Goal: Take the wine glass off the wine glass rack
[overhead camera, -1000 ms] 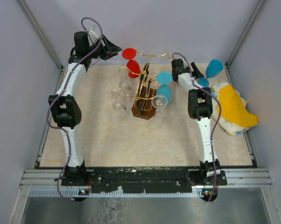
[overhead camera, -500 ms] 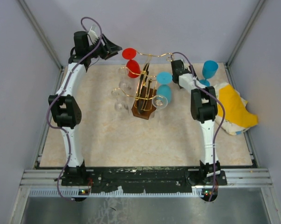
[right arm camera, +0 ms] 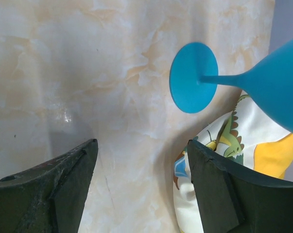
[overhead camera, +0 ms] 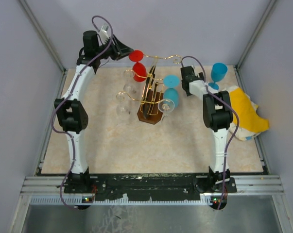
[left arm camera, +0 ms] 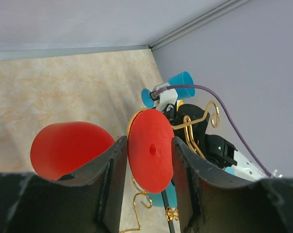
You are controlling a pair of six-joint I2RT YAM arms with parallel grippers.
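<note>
Left tool (left arm camera: pixel 149 145) is part-closed around the foot (left arm camera: pixel 151 150) of the red wine glass (overhead camera: pixel 139 72). Both fingers (left arm camera: pixel 112 179) sit right at the rim. We can't tell if it's actually pinching yet. The glass hangs bowl-down from the top tier of the wine glass rack (overhead camera: pixel 150 94), at the rear left, with its foot resting in a gold hook arm (left arm camera: pixel 197 119).

Right tool (right arm camera: pixel 141 145) is wide open and holds nothing. It hangs over bare tabletop (overhead camera: pixel 102 145) beside a blue wine glass (right arm camera: pixel 277 87) standing next to the printed cloth (overhead camera: pixel 243 114).

Risks as we see them:
- An edge pinch on a thin disc is weak. If the glass slips, it falls onto the clear glasses (overhead camera: pixel 124 99) hung below.
- The foot has to slide out along the open end of the hook. Pulling straight up or sideways would snag the wire, and we'd expect the whole rack to drag or tip on its wooden base (overhead camera: pixel 150 112).
- A swinging bowl could hit the neighbouring arms.
- Nothing is bracing the rack.

Room:
- The left tool is close to the back wall (overhead camera: pixel 151 24), so there's little room behind it.
- The left side and the whole near half of the tabletop are open, so that looks like the best way out.
- The right arm (overhead camera: pixel 215 111) is near the blue glass (overhead camera: pixel 171 87) on the rack's right side, so that side is tight.
</note>
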